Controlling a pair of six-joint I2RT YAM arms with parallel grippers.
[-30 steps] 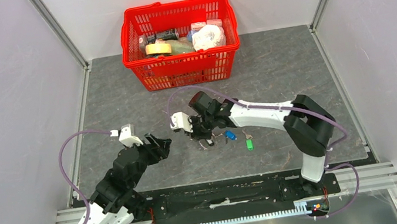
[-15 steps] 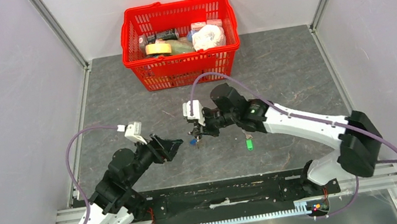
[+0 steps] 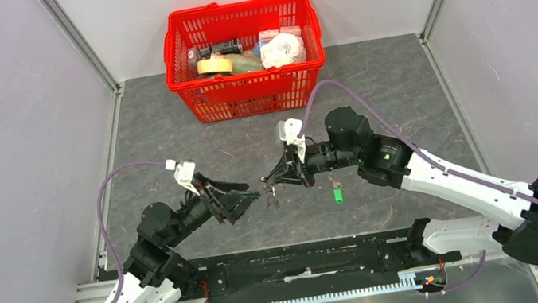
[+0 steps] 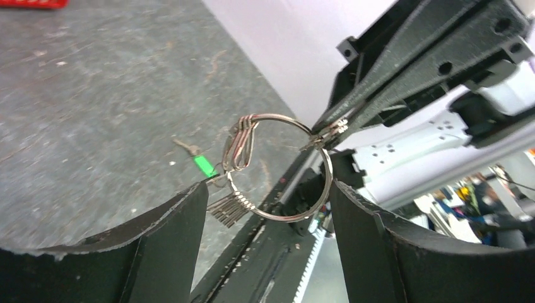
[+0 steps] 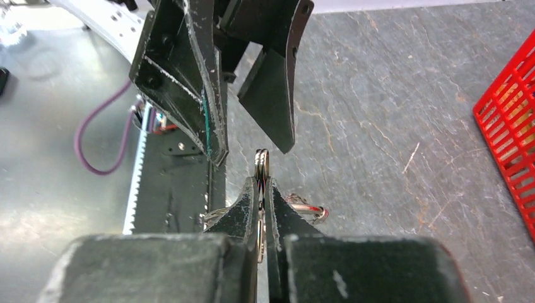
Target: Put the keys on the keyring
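Silvery: one keyring [image 4: 276, 116] in right fingers [image 5: 240, 214]; one green key [image 3: 337, 195].

The keyring [image 4: 281, 115] is glossy metal (thin wire), the table [image 4: 94, 95] matt, scuffed.

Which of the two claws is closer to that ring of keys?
Right. The right gripper pinches the keyring by its wire; the left gripper is open, its fingers spread either side of it.

I see the keyring [image 4: 281, 116] mid-frame, silvery keys hanging at its left. The right gripper [image 4: 325, 130] reaches in from the upper right and pinches the ring's right side. The left gripper [image 4: 268, 189] fingers are spread wide along the bottom, with the ring between them. The green key [image 4: 203, 165] lies on the table [image 4: 94, 95] behind.
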